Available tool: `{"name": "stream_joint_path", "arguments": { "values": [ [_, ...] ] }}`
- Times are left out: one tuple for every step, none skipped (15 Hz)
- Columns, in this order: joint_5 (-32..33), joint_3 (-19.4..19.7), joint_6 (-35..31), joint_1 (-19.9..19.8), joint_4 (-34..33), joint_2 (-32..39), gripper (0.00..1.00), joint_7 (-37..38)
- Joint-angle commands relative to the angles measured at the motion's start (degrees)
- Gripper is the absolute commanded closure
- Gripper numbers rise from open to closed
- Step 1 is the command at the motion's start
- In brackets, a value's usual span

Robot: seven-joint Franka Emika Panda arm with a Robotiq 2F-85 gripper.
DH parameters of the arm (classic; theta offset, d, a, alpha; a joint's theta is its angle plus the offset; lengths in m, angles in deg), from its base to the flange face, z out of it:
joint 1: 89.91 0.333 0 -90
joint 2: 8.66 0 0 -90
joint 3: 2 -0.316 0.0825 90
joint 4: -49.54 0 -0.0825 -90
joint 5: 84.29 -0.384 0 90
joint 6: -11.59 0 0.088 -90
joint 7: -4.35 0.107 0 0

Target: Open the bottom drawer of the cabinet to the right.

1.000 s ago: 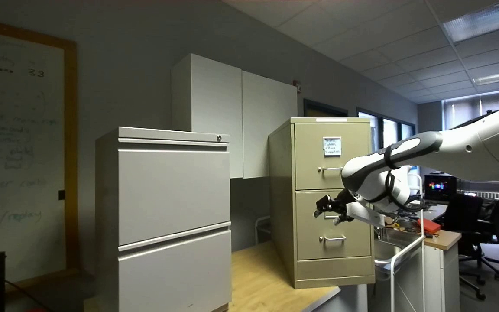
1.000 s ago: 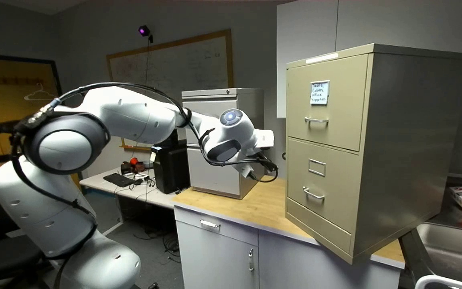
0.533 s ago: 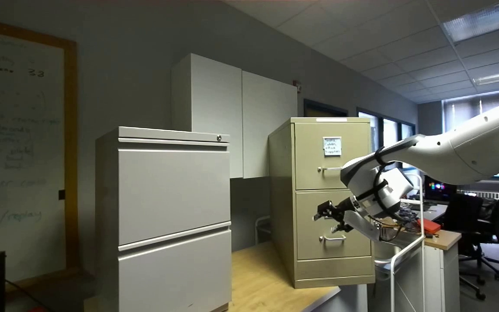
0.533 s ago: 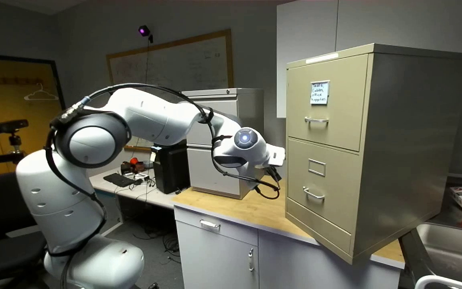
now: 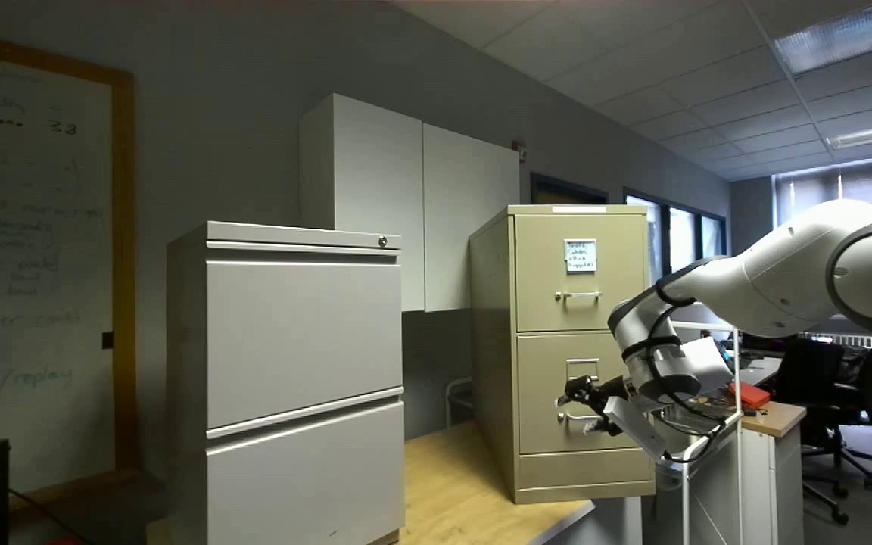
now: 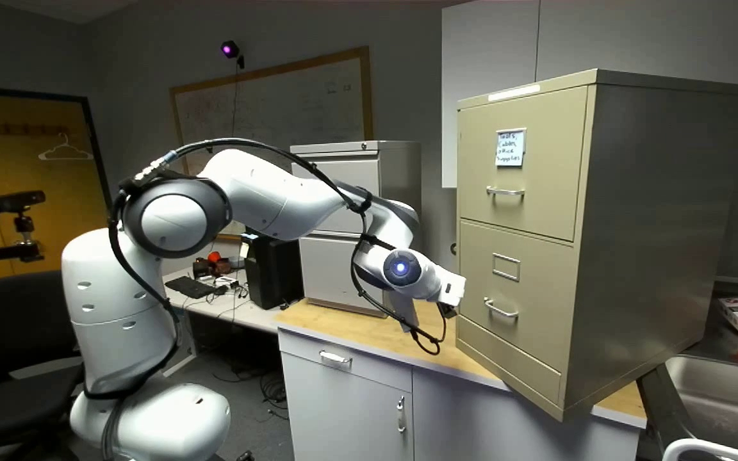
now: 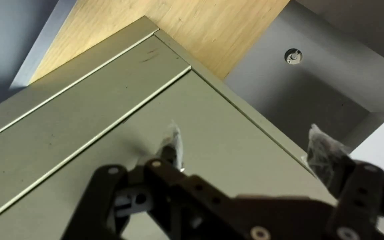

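Observation:
The tan-beige cabinet stands at the right in both exterior views. Its bottom drawer is closed, with an empty label holder and a metal handle. A plain panel lies below it. My gripper is open and empty in front of this drawer, about level with the handle. In the wrist view my gripper has its fingers wide apart over the drawer front; the handle is hidden there apart from a possible glint beside the left finger. Contact with the drawer cannot be told.
A wider light grey cabinet stands beside the tan one on the wooden counter. White wall cupboards hang behind. A white metal rail stands near the arm, and a sink lies beside the tan cabinet.
The arm has moved toward the tan cabinet and lower. My gripper has come down from about the label holder's level to about the handle's level. The drawers have not moved.

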Motion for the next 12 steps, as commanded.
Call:
{"name": "stream_joint_path", "arguments": {
  "values": [
    [-11.09,0.64,3.69,-0.58,-3.06,6.1,0.0,-5.21],
    [-13.95,0.6,4.32,-0.85,-3.24,7.14,0.0,-6.16],
    [-16.5,0.63,4.94,-1.18,-3.26,7.99,0.0,-6.9],
    [-18.59,0.69,5.31,-1.45,-3.33,8.77,0.0,-7.59],
    [-20.46,0.85,5.57,-1.87,-3.27,9.37,0.0,-8.21],
    [-21.96,1.04,5.62,-2.27,-3.21,9.9,0.0,-8.59],
    [-22.78,-6.87,4.8,-10.51,-3.27,9.38,0.0,-9.28],
    [-23.99,-7.69,4.68,-11.97,-3.3,9.52,0.0,-9.73],
    [-24.8,-9.82,4.58,-14.67,-3.32,9.5,0.0,-10.04],
    [-25.74,-11.63,4.62,-17.22,-3.41,9.46,0.0,-10.48],
    [-26.64,-13.29,4.68,-19.62,-3.58,9.48,0.0,-10.94],
    [-27.56,-14.7,4.87,-21.73,-3.93,9.57,0.0,-11.23]
  ]
}}
